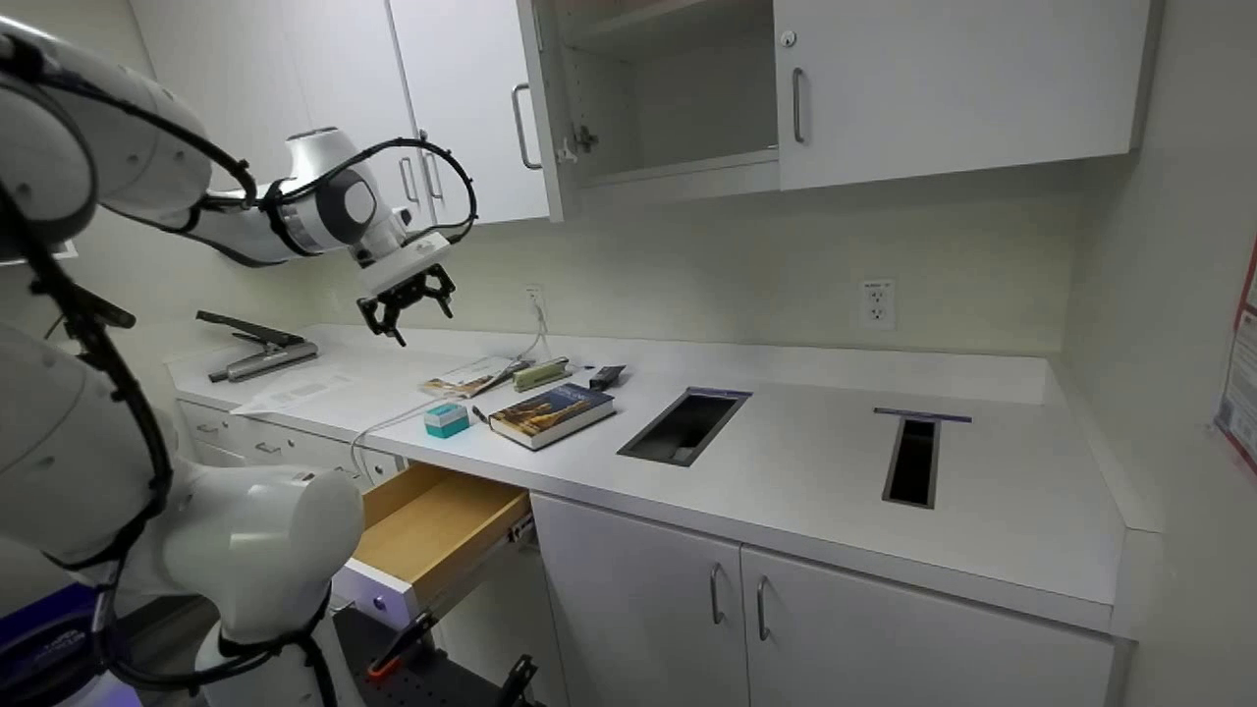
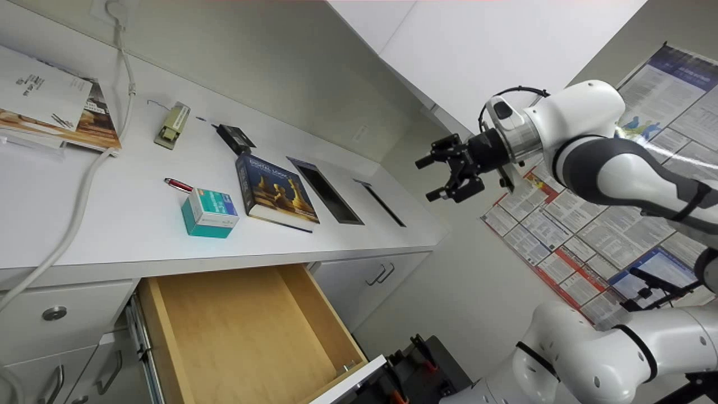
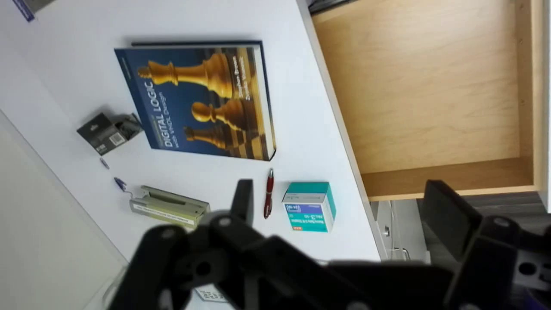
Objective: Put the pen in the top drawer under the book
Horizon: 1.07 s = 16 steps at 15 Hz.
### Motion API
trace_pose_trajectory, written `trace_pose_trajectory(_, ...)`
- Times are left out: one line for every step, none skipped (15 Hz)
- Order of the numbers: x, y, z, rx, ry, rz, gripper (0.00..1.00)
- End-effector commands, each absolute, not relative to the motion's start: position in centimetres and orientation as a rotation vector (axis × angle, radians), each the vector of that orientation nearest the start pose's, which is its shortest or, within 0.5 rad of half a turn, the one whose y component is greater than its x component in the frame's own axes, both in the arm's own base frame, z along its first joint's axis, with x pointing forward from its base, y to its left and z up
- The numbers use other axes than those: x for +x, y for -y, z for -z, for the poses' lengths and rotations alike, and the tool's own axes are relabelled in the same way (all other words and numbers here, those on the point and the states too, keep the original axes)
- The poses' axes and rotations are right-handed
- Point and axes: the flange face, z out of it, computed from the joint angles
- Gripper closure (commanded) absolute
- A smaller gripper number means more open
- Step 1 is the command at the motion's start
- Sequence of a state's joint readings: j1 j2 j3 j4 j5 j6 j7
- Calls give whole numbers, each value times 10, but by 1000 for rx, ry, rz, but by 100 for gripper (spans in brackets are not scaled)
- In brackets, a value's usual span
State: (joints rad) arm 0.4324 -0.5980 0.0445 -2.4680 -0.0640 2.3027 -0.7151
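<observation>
A red pen with silver ends (image 3: 268,193) lies on the white counter, between the book and a teal box; it also shows in an exterior view (image 2: 178,184). The thick book with chess pieces on its cover (image 3: 202,103) lies flat near the counter's front edge, and shows in both exterior views (image 1: 552,414) (image 2: 277,191). Below it, the top drawer with its light-wood inside (image 2: 235,331) is pulled open; no objects show in its visible inside. It also shows in the wrist view (image 3: 430,94). My gripper (image 1: 425,329) is open and empty, high above the counter, apart from everything.
The teal box (image 3: 308,206) stands beside the pen. A green stapler (image 3: 170,209), a small dark box (image 3: 103,133), printed papers (image 2: 45,95) and a white cable (image 2: 84,196) are on the counter. Two cut-outs (image 1: 684,427) open the countertop. Wall cabinets (image 1: 953,88) hang above.
</observation>
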Motion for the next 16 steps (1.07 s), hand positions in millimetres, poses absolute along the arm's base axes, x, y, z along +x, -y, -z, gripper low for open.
trace_pose_trajectory(424, -230, -552, -2526, 1960, 691, 0)
trace_pose_trajectory(438, -237, -551, -2521, 1974, 696, 0)
trace_pose_trajectory(452, -243, -551, -2520, 1980, 698, 0)
trace_pose_trajectory(464, -250, -547, -2523, 1977, 697, 0)
trace_pose_trajectory(474, -256, -543, -2537, 1969, 682, 0)
trace_pose_trajectory(480, -260, -539, -2556, 1970, 655, 0)
trace_pose_trajectory(459, -250, -540, -2543, 1960, 658, 0)
trace_pose_trajectory(468, -255, -536, -2545, 1965, 646, 0)
trace_pose_trajectory(474, -257, -532, -2544, 1967, 638, 0)
trace_pose_trajectory(478, -259, -530, -2543, 1966, 634, 0)
trace_pose_trajectory(479, -259, -530, -2544, 1966, 634, 0)
trace_pose_trajectory(479, -259, -531, -2544, 1965, 637, 0)
trace_pose_trajectory(479, -260, -533, -2543, 1966, 640, 0)
trace_pose_trajectory(479, -260, -534, -2543, 1966, 643, 0)
trace_pose_trajectory(479, -260, -534, -2543, 1966, 645, 0)
trace_pose_trajectory(488, -265, -532, -2530, 1981, 639, 0)
